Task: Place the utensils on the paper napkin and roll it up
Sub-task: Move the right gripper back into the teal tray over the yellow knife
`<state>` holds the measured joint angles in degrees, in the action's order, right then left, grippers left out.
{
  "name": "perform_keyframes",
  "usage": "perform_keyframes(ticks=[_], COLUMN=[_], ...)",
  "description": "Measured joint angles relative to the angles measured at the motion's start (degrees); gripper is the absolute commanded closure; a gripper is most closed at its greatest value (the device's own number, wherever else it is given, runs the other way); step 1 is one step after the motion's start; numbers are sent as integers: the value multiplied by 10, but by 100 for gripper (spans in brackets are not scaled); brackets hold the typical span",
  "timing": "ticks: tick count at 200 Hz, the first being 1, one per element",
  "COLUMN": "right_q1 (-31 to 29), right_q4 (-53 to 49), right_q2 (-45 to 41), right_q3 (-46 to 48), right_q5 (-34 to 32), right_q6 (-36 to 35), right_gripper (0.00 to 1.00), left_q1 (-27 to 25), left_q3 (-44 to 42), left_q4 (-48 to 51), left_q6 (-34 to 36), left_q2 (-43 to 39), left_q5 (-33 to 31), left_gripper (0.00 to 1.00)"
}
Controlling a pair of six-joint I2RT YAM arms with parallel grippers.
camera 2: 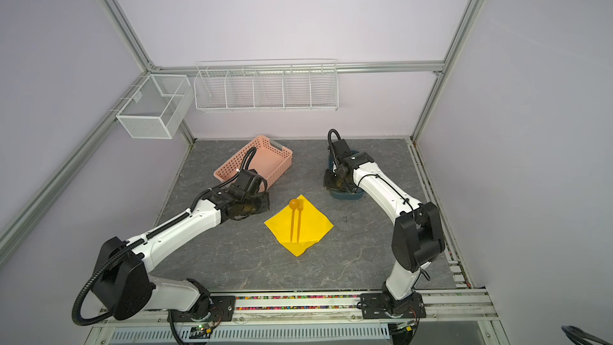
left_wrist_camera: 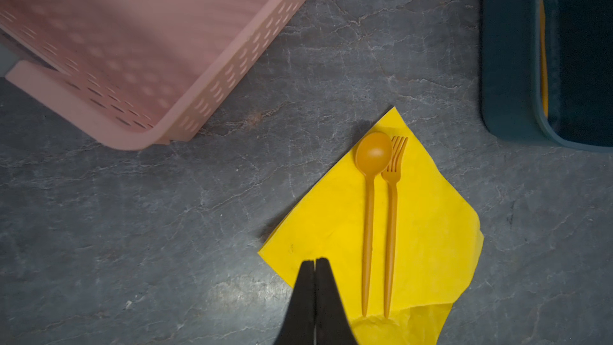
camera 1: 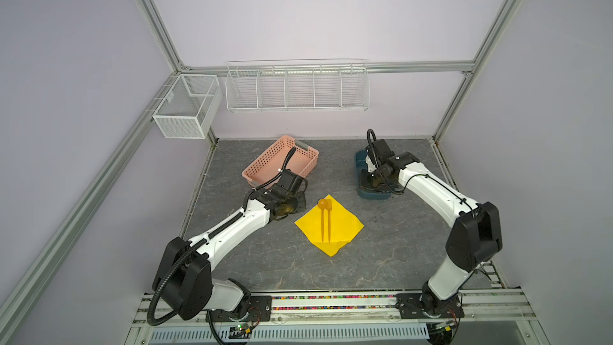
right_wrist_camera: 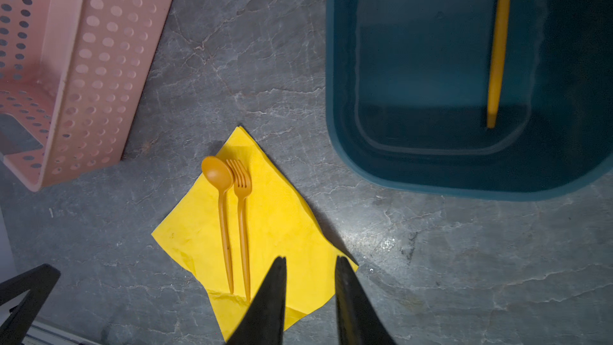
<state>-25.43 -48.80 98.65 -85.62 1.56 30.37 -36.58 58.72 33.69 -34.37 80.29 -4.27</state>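
While one spoon, one fork lie on one napkin, left claw clenched, right claw released.

**Table**: a dark grey, stone-patterned top veined with pale lines, with a metal frame along its left, right and back edges. Three things lie directly on it, and none touches another.

- (a) **Napkin**: bright yellow, near the middle, set cornerwise so that one corner points to the back wall. It lies flat apart from a crease across its near corner.
- (b) **Basket**: pink with perforated walls, at the back left, standing askew to the table's edges.
- (c) **Tub**: dark blue with rounded corners, at the back right.

The napkin lies in front of both and between them, with bare top showing all round it.
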Motion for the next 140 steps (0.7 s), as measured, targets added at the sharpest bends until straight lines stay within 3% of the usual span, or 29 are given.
perform_keyframes(ticks=[140], right_q1=[107], right_q4=[-95], right_q2=[143], right_q3=[-150], right_q5=[-19], right_q6=[-91], right_gripper=[70], left_q1=[0], left_q3=[0], left_q4=[-26], left_q6=[3], left_q2=[22], left_q5=[1], left_gripper=[97])
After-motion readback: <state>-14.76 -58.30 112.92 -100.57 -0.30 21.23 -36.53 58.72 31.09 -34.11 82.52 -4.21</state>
